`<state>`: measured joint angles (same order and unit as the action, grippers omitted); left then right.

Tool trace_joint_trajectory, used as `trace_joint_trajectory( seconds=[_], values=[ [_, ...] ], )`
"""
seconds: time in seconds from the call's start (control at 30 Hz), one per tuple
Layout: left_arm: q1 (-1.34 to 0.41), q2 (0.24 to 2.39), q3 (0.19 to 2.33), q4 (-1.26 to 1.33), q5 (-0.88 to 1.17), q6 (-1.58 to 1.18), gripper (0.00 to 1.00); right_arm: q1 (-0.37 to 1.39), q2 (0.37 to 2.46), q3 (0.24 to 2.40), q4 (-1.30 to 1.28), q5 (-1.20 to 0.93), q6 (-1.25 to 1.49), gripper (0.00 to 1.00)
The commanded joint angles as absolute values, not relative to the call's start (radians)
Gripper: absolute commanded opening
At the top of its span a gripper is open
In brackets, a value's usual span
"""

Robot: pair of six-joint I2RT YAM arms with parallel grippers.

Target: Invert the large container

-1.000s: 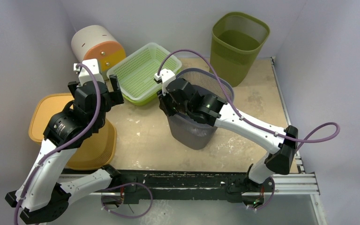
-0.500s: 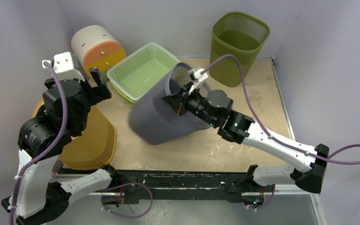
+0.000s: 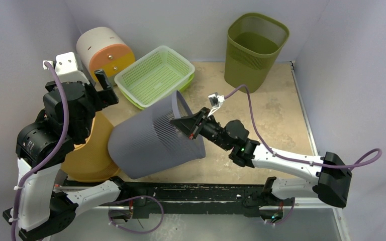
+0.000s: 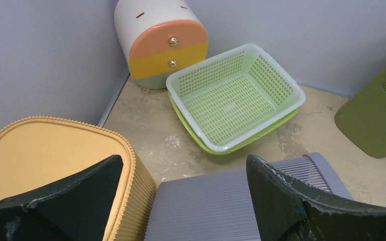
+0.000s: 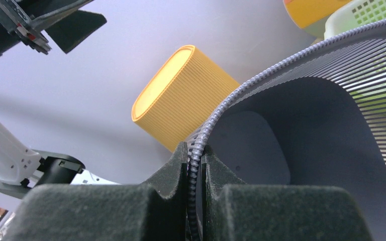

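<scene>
The large container (image 3: pixel 151 143), a grey ribbed basket, is tipped onto its side above the table's front. Its base points front-left and its mouth points right. My right gripper (image 3: pixel 193 125) is shut on its rim, one finger inside and one outside; the right wrist view shows the beaded rim pinched at the gripper (image 5: pixel 195 150), with the container's hollow inside (image 5: pixel 291 125) beyond. My left gripper (image 3: pixel 106 88) hangs open at the far left, above and clear of the container. In the left wrist view that gripper (image 4: pixel 183 160) is empty and the grey wall (image 4: pixel 231 201) lies below it.
An orange ribbed basket (image 3: pixel 88 155) stands upside down at the left, touching or nearly touching the grey container's base. A light green tray (image 3: pixel 140 62) and a white-and-orange drawer unit (image 3: pixel 103 50) sit at the back left. An olive bin (image 3: pixel 255 45) stands at the back right.
The right gripper has swung the grey container from upright onto its side and carried it left and forward. The left arm moved mostly upward.
</scene>
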<state>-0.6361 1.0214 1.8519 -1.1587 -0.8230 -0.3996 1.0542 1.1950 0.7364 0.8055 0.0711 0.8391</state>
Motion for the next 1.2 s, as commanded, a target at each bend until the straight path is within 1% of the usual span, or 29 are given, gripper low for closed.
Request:
trace_joint_trajectory(
  seconds=[0.0,0.17,0.3,0.4,0.53,0.67,0.83,0.9,0.97,1.17],
  values=[
    [-0.638,1.020,1.832,-1.143,-0.834,-0.379,0.90,1.050,1.115,0.667,0.965,0.161,0.879,0.00],
    [-0.638,1.018,1.809,-1.123,-0.826,-0.377,0.90,1.045,1.014,0.610,0.747,0.294,0.859,0.00],
    [-0.638,1.013,1.776,-1.107,-0.822,-0.380,0.90,1.026,0.981,0.544,0.643,0.346,0.872,0.00],
    [-0.638,1.012,1.753,-1.099,-0.825,-0.382,0.90,0.997,0.986,0.480,0.630,0.335,0.915,0.00],
    [-0.638,1.013,1.729,-1.086,-0.822,-0.383,0.90,0.942,1.043,0.402,0.661,0.253,0.975,0.00],
    [-0.638,1.015,1.711,-1.084,-0.831,-0.383,0.90,0.910,1.083,0.349,0.750,0.191,1.001,0.02],
    [-0.638,1.020,1.709,-1.081,-0.833,-0.383,0.90,0.897,1.099,0.371,0.838,0.150,0.953,0.00],
    [-0.638,1.024,1.713,-1.081,-0.832,-0.383,0.90,0.886,1.108,0.378,0.940,0.123,0.951,0.00],
    [-0.637,1.031,1.722,-1.085,-0.831,-0.383,0.90,0.876,1.130,0.390,1.105,0.099,0.960,0.00],
    [-0.638,1.070,1.787,-1.117,-0.830,-0.381,0.90,0.871,1.311,0.472,1.511,0.068,1.008,0.00]
  ],
)
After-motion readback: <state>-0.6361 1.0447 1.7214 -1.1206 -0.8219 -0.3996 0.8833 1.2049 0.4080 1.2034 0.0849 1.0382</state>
